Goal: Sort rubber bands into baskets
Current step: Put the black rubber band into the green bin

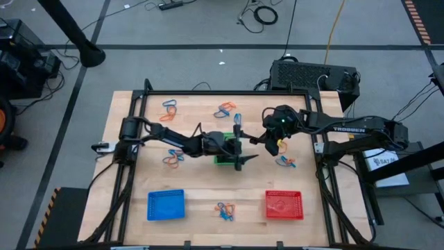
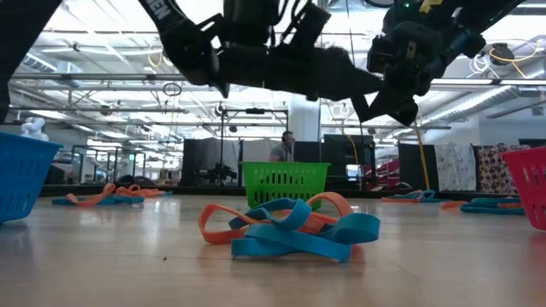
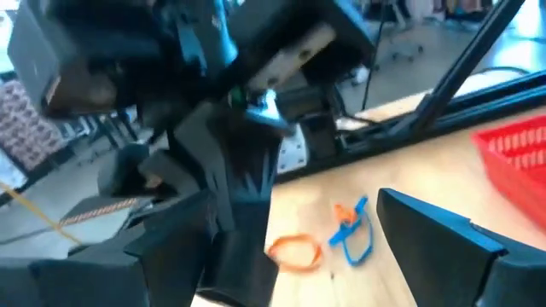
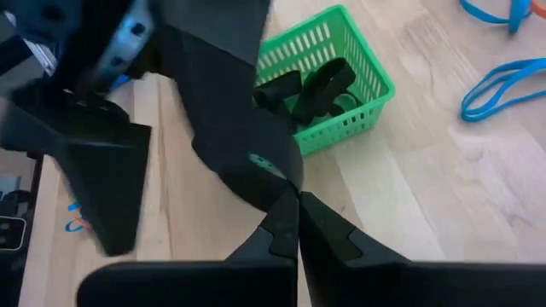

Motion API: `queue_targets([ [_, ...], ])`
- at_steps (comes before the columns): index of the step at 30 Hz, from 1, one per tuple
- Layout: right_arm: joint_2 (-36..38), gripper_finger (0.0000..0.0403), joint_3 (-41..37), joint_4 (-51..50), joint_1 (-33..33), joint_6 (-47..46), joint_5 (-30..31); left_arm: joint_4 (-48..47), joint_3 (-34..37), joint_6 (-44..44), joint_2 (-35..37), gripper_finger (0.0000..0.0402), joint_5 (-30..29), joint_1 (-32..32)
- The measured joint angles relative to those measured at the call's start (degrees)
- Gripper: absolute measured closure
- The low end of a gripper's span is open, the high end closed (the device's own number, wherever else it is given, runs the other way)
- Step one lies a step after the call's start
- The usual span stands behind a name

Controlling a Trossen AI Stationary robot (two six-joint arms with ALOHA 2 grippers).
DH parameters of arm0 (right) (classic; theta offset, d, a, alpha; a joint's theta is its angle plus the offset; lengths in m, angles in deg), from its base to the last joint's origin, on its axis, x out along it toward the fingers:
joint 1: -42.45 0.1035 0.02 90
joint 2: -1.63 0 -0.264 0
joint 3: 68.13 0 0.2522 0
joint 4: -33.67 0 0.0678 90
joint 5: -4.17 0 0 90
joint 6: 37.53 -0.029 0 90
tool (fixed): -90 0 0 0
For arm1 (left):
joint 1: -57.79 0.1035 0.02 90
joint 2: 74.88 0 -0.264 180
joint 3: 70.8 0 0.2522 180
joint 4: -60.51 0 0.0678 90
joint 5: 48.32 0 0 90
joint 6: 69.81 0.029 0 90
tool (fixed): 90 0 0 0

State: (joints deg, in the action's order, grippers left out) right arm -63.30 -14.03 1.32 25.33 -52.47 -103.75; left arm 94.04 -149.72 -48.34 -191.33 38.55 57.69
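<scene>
You have 1 wooden table [image 1: 208,198], 1 black metal frame [image 1: 136,111] on it, 1 black vented box [image 1: 305,73] behind, cables [image 1: 263,14] on the floor.

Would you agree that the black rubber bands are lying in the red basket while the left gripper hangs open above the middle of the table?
Not quite: the black rubber bands lie in the green basket, not the red one, as the right wrist view shows. The left gripper does hang open above the middle of the table.

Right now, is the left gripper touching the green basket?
No. In the high view the open left gripper overlaps the green basket; the low view shows a gap.
</scene>
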Motion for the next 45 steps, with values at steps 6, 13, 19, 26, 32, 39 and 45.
queue_targets([
  [6,0.00,0.0402,0.00,-0.61,0.00,0.17,-0.06,-0.51,-0.34,-0.02,-0.60,0.0070,-3.68,0.10],
  [13,0.00,0.0403,0.00,-1.00,0.00,0.77,-0.14,-1.02,-0.37,-0.04,-0.60,0.0086,-5.69,0.09],
  [19,0.00,0.0403,0.00,-1.31,0.00,0.79,-0.15,-1.97,-0.37,-0.09,-0.60,0.0154,-6.76,0.07],
  [26,0.00,0.0403,0.00,-1.53,0.00,0.82,-0.17,-1.94,-0.37,0.05,-0.60,0.0289,-6.81,0.09],
  [32,0.00,0.0399,0.00,-1.51,0.00,2.64,0.46,-2.72,-0.37,2.89,-0.60,0.0388,-9.48,0.03],
  [39,1.18,0.0354,0.00,-4.67,-0.02,6.58,8.31,-8.75,-0.61,3.30,0.78,0.0389,-17.15,0.01],
  [45,1.90,0.0313,-0.35,-8.08,0.42,3.05,10.53,-27.39,-0.61,1.39,7.32,0.0389,-21.85,-1.63],
])
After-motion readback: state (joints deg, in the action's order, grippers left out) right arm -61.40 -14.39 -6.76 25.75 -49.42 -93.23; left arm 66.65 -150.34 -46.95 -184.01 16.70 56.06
